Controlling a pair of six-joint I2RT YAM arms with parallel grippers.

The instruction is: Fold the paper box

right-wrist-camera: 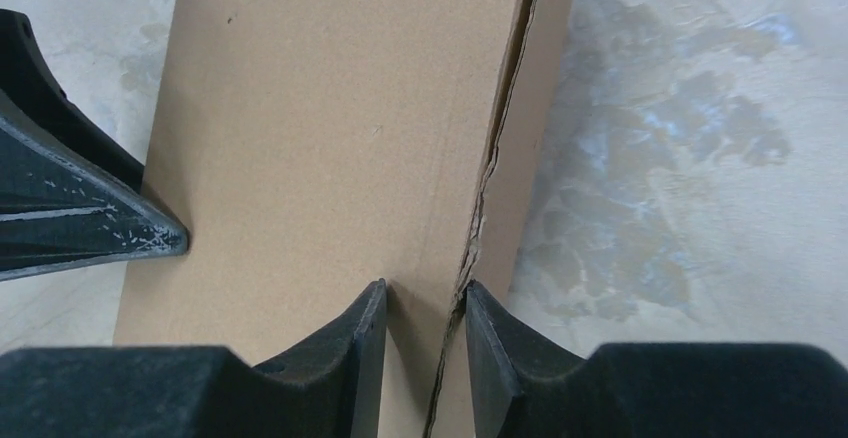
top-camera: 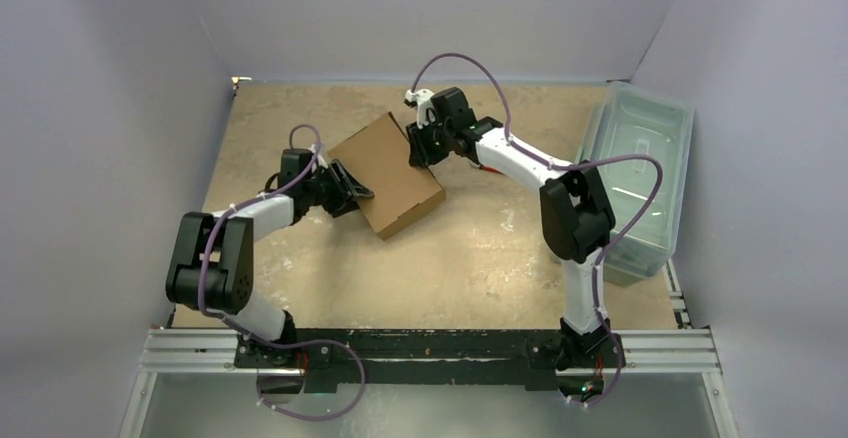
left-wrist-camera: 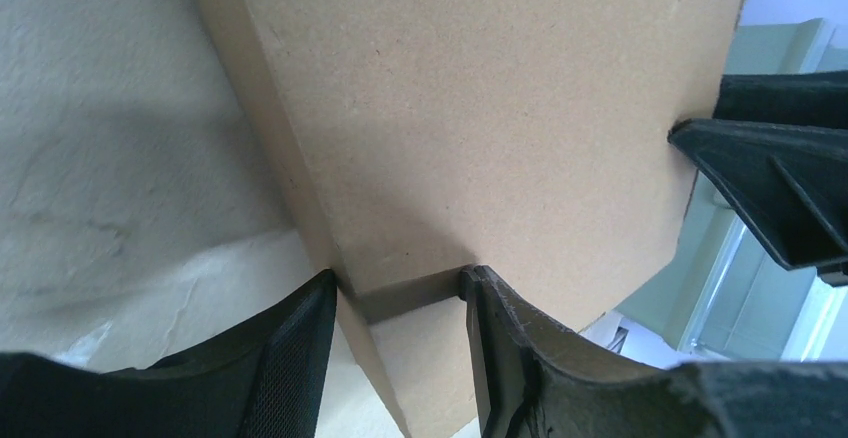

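Observation:
The paper box [top-camera: 388, 171] is a flat brown cardboard mailer with its lid down, held at an angle above the table between my two grippers. My left gripper [top-camera: 350, 193] holds its near-left edge. In the left wrist view that edge of the box [left-wrist-camera: 480, 118] sits between the fingertips of the left gripper [left-wrist-camera: 398, 283], which press on it. My right gripper [top-camera: 418, 148] is at the far-right edge. In the right wrist view the right gripper [right-wrist-camera: 425, 293] straddles the ragged seam where the lid meets the side wall of the box [right-wrist-camera: 330, 138], pinching it.
A translucent grey-green plastic bin [top-camera: 640, 168] stands along the right wall. Grey walls close in the mottled beige table [top-camera: 480, 258] on three sides. The aluminium rail [top-camera: 430, 350] with both arm bases runs along the near edge.

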